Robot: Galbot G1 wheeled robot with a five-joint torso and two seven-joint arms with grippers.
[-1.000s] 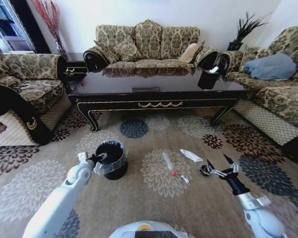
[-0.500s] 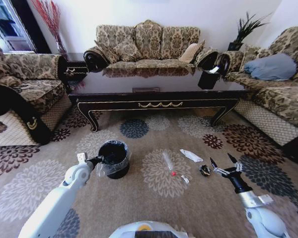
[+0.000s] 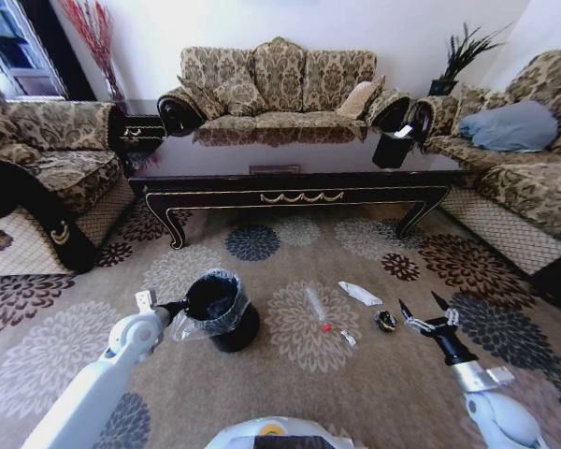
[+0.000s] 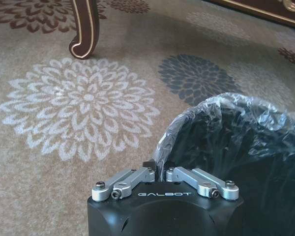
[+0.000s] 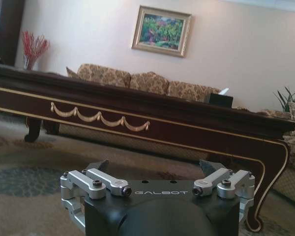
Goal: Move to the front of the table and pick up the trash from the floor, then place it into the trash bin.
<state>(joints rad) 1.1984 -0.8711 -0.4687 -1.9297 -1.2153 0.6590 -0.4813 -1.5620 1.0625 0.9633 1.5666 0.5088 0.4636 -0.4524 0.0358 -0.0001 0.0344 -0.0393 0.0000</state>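
From the left wrist I see the trash bin [image 4: 246, 147] cut off by the picture's edge. Beside the clear bottle [image 3: 316, 306], the dark scrap [image 3: 385, 321] is too small to identify.

I saw the black trash bin [image 3: 221, 311] tilted at lower left of centre on the floral floor [image 3: 290, 383]. The clear bottle [image 3: 317, 308], white wrapper [image 3: 360, 294] and dark scrap [image 3: 386, 321] lay right of it, the dark bench [image 3: 290, 187] across the middle.
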